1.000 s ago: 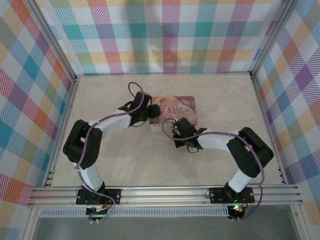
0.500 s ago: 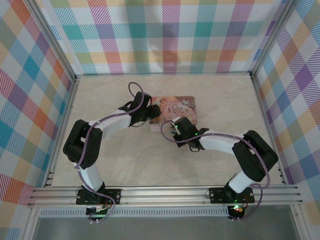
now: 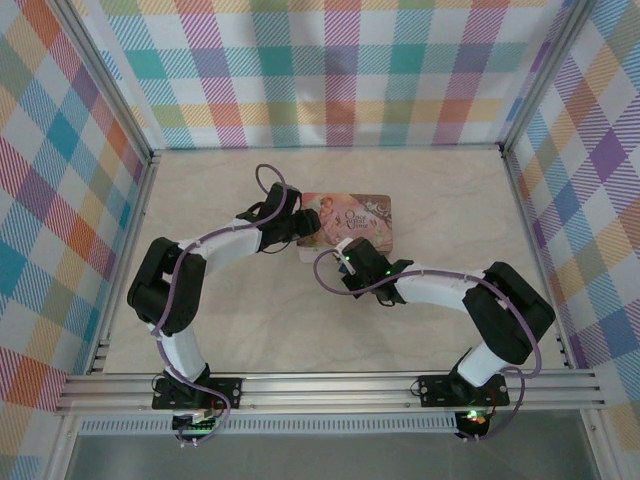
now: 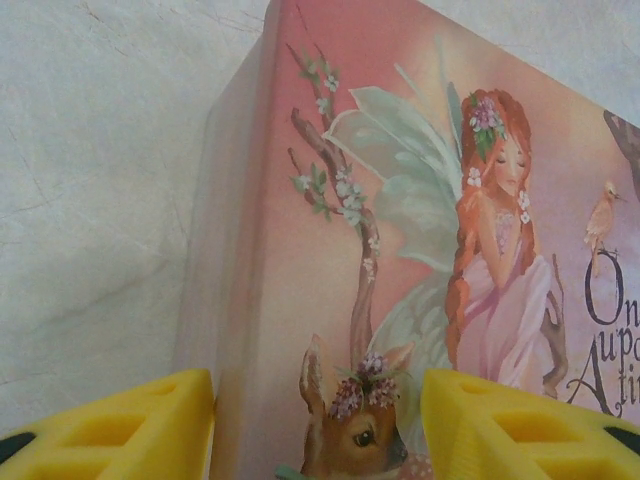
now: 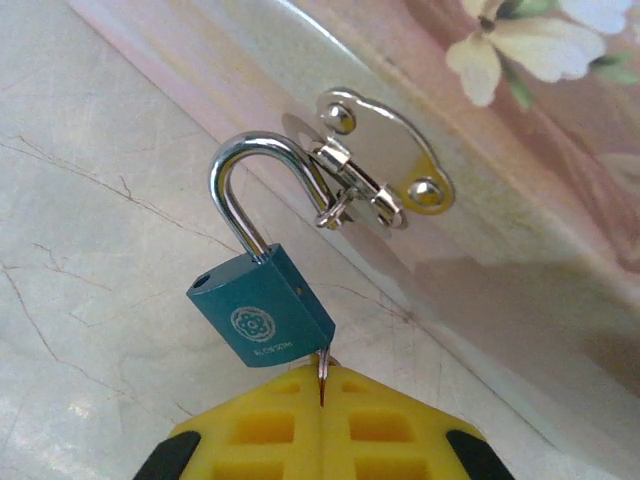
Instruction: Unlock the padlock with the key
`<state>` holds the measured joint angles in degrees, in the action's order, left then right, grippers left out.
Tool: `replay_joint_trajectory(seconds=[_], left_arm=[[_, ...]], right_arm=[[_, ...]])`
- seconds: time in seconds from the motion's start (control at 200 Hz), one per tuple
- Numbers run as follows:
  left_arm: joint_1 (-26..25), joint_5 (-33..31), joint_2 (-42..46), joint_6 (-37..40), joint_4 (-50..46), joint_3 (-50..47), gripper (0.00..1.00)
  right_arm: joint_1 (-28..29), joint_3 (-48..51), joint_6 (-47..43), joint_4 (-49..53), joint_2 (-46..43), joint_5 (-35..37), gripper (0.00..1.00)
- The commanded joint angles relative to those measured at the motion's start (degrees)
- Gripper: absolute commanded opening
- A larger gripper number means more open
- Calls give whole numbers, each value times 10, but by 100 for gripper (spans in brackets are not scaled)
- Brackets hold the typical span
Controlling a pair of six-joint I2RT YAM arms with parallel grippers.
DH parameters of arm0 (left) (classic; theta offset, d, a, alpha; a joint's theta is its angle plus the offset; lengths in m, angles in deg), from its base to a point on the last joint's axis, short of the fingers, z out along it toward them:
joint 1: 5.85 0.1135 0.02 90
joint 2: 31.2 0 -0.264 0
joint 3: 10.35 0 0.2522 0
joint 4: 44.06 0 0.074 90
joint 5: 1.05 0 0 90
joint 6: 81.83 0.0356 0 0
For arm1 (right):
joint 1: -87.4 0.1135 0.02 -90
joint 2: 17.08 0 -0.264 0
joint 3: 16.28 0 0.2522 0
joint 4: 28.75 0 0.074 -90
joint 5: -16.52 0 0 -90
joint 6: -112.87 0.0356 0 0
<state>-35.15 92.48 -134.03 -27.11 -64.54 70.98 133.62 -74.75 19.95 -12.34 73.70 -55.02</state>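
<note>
The padlock (image 5: 262,310) looked sprung but hung in the tin's (image 5: 560,120) clasp (image 5: 385,170); the right gripper (image 5: 322,385) pinched the key (image 5: 322,364), and the left gripper (image 4: 318,420) sat part-open astride the tin, grip unclear.

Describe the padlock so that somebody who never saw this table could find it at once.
Find the pink illustrated tin in the middle of the table. From the silver hasp on its side wall, the padlock hangs by a thin metal shackle. It is a tiny teal block, far smaller than the tin, with a key in its underside.
</note>
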Motion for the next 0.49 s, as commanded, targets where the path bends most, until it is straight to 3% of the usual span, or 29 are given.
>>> replay_joint_trajectory(seconds=[0.0, 0.49], left_arm=[[2, 18, -11, -4, 13, 4, 56], [2, 19, -4, -9, 17, -3, 56]], right_arm=[[7, -7, -23, -62, -19, 10, 0], [15, -3, -35, -64, -44, 3, 0]])
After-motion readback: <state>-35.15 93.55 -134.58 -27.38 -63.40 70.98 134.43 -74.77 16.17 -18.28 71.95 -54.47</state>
